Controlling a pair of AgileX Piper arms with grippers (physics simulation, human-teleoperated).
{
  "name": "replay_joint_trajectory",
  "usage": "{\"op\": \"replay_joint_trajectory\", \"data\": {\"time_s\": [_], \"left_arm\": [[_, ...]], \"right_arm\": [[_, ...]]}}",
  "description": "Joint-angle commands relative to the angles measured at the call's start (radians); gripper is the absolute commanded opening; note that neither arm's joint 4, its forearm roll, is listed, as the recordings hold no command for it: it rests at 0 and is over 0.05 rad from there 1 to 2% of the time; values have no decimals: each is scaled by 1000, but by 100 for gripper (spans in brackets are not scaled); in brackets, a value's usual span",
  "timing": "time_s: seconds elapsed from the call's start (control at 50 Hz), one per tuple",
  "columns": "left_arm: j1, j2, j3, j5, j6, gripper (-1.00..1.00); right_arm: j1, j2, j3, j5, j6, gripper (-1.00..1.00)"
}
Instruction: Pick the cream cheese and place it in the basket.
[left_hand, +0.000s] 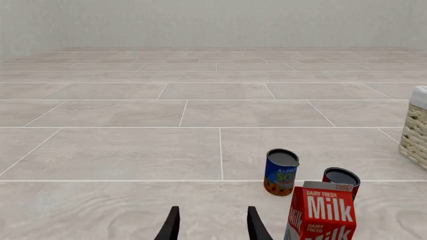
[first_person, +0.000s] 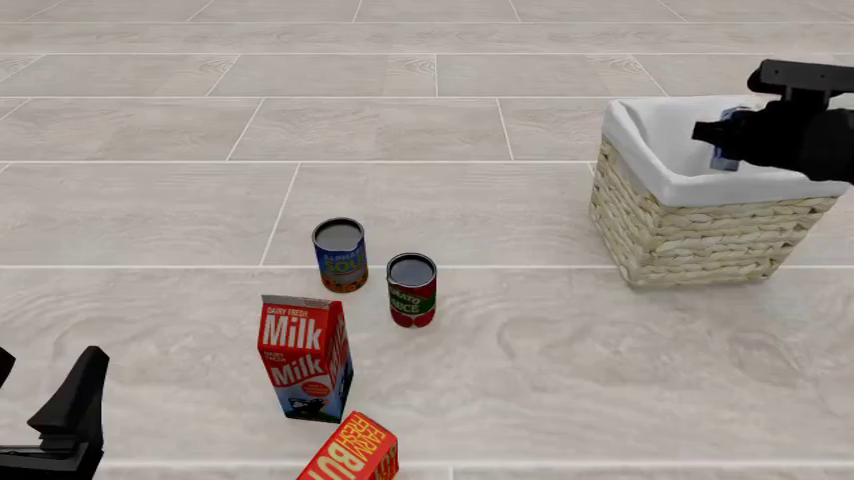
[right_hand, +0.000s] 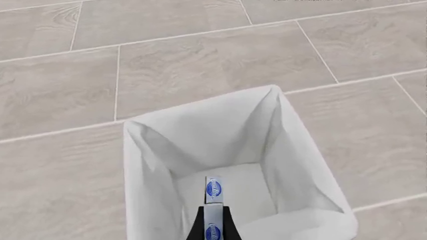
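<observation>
Cream cheese (right_hand: 213, 200) pinched edge-on in the right hand (right_hand: 212, 222), hanging straight above the basket (first_person: 667, 175) at the frame's upper right, long axis pointing down into it. Left hand (left_hand: 212, 225) wide, idle, lower left.

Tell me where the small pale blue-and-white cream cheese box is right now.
The small pale blue-and-white cream cheese box is clamped edge-on in the right gripper, above the open white-lined wicker basket at the front view's right.
</observation>
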Motion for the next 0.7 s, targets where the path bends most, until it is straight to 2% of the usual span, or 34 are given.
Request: {"op": "replay_joint_trajectory", "data": {"time_s": [0.02,0.08,0.1,0.22,0.32,0.56,0.7], "left_arm": [[0,0,0,0,0,100],[0,0,0,0,0,100],[0,0,0,0,0,100],[0,0,0,0,0,100],[0,0,0,0,0,100],[0,0,0,0,0,100],[0,0,0,0,0,100]], "right_arm": [[-1,-10,-19,9,0,-100],[2,-10,-21,12,-1,-100],[1,-9,-22,12,-3,100],[4,-8,-28,23,4,100],[9,-26,-20,29,-16,100],[11,-39,-25,41,-25,100],[18,-95,0,50,-25,100]]}}
